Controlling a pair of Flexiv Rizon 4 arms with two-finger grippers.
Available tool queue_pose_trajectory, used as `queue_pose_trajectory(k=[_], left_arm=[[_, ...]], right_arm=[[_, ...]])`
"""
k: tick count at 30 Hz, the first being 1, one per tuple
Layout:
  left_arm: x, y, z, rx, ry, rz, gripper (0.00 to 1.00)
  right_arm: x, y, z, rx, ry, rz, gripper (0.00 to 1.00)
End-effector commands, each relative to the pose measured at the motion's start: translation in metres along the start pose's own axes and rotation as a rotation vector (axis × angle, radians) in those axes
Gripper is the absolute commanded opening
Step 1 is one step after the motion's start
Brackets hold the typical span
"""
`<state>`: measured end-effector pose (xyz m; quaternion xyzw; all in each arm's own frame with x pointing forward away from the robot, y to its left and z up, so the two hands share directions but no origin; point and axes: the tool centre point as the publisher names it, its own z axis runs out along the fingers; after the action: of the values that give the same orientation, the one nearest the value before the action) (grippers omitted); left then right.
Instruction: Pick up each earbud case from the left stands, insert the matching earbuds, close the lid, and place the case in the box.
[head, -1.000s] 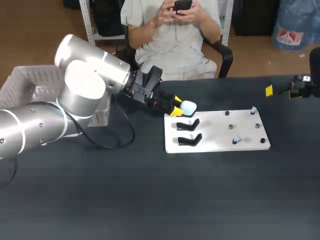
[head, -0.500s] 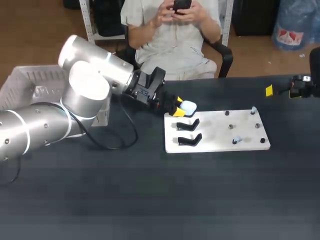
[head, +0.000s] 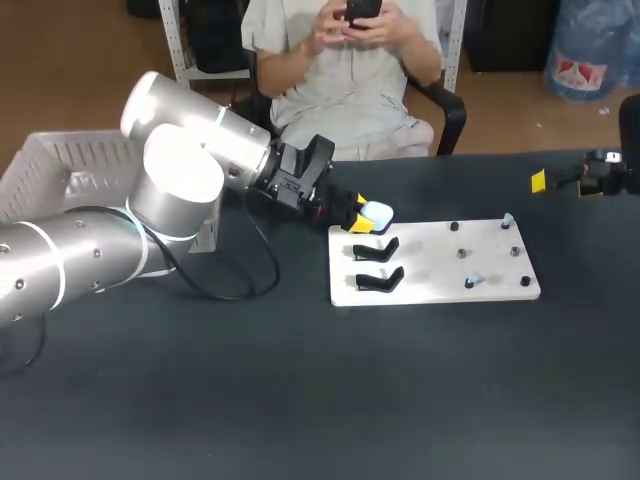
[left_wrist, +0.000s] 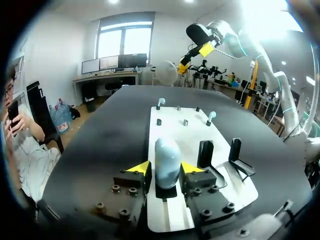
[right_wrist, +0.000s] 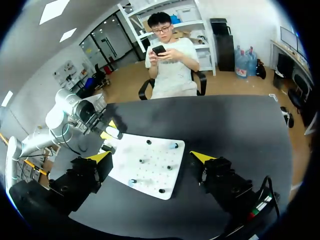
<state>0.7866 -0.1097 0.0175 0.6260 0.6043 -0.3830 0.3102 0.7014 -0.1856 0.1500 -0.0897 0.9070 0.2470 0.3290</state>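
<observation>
Head view: the left arm (head: 170, 190) comes in to the far left corner of the white board (head: 440, 262), the left jaws clamped on the pale blue earbud case (head: 377, 213) just beyond two black stands (head: 376, 248).

Left wrist view: the case stands upright between the yellow tips, touched on both sides.

Right wrist view: the right jaws gape wide over the dark surface (right_wrist: 240, 125), well apart from the board.

Pale-blue earbud case (head: 377, 213), rounded pebble shape, looks closed, stands upright btwn the yellow tips of the left gripper (head: 358, 216), both touching it, at the far-left corner of the white board (head: 430, 292). Two black stands (head: 376, 249) sit side by side on the board's left part, just beside the case. Two pale-blue earbuds (head: 473, 281) perch on pegs toward its right end, and the white slatted box (head: 60, 160) sits at the table's far-left edge.
</observation>
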Motion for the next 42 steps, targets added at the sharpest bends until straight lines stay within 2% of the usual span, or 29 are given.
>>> queue_pose_trajectory(k=[1,5,8,10,16,20,23,29,36,42], left_arm=[[0.000,0.002,0.003,-0.002,-0.002,-0.002,0.33],[0.000,0.001,0.004,-0.003,-0.005,-0.001,0.30],[-0.002,0.000,0.003,-0.006,-0.010,0.001,0.07],[-0.003,-0.001,0.001,-0.010,-0.016,0.005,0.00],[-0.012,-0.008,-0.019,-0.033,-0.054,0.034,0.00],[-0.023,-0.020,-0.035,-0.060,-0.102,0.046,0.00],[-0.034,-0.034,-0.048,-0.112,-0.172,0.086,0.00],[-0.055,-0.059,-0.067,-0.174,-0.297,0.064,0.00],[-0.064,-0.078,-0.073,-0.202,-0.354,0.069,0.00],[-0.072,-0.091,-0.077,-0.211,-0.365,0.073,0.00]], right_arm=[[0.000,-0.001,0.000,-0.003,0.000,-0.001,1.00],[0.000,-0.001,0.000,-0.003,0.000,-0.001,1.00],[0.000,-0.001,0.000,-0.003,0.000,-0.001,1.00],[0.000,-0.001,0.000,-0.003,0.000,-0.001,1.00],[0.000,-0.001,0.000,-0.003,0.000,-0.001,1.00],[0.000,-0.001,0.000,-0.003,0.000,-0.001,1.00],[0.000,-0.001,0.000,-0.003,0.000,-0.001,1.00],[0.000,-0.001,0.000,-0.003,0.000,-0.001,1.00],[0.000,-0.001,0.000,-0.003,0.000,-0.001,1.00],[0.000,-0.001,0.000,-0.003,0.000,-0.001,1.00]])
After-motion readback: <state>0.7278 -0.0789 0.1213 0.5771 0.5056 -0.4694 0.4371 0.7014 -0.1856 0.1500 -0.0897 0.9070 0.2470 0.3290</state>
